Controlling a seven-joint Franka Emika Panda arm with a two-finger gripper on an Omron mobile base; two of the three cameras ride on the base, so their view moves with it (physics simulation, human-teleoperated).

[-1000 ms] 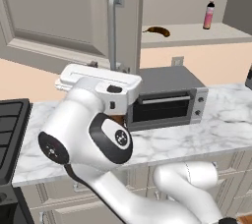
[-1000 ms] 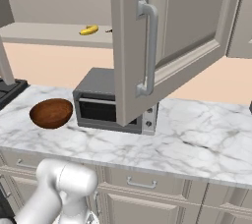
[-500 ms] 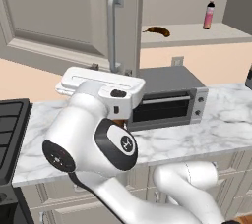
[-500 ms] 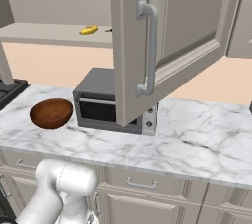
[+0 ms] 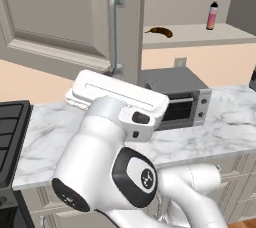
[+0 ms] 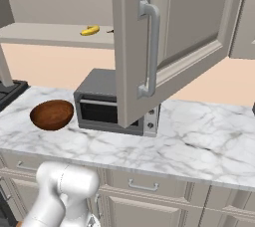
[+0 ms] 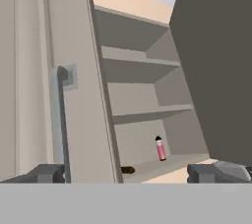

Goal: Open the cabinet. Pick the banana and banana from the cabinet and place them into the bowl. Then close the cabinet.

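Note:
The cabinet's left door (image 5: 60,17) stands swung open, its silver bar handle (image 5: 116,27) facing me. On the lowest shelf lie the dark brown banana (image 5: 160,32) and, further left, the yellow banana (image 6: 89,30). The reddish-brown bowl (image 6: 51,114) rests on the marble counter left of the grey oven. In the hand view my gripper (image 7: 130,174) is open, with one fingertip (image 7: 47,173) below the door handle (image 7: 61,120) and the brown banana (image 7: 127,170) far ahead between the tips. Nothing is held.
A pink bottle with a black cap (image 7: 160,149) stands on the same shelf, right of the brown banana. The right cabinet door (image 6: 169,37) hangs open over the grey box oven (image 6: 112,104). A black stove (image 5: 10,122) borders the counter's left end.
The arm's hand has shifted slightly down and to the right in the left base view. Doors, bananas and bowl have stayed put.

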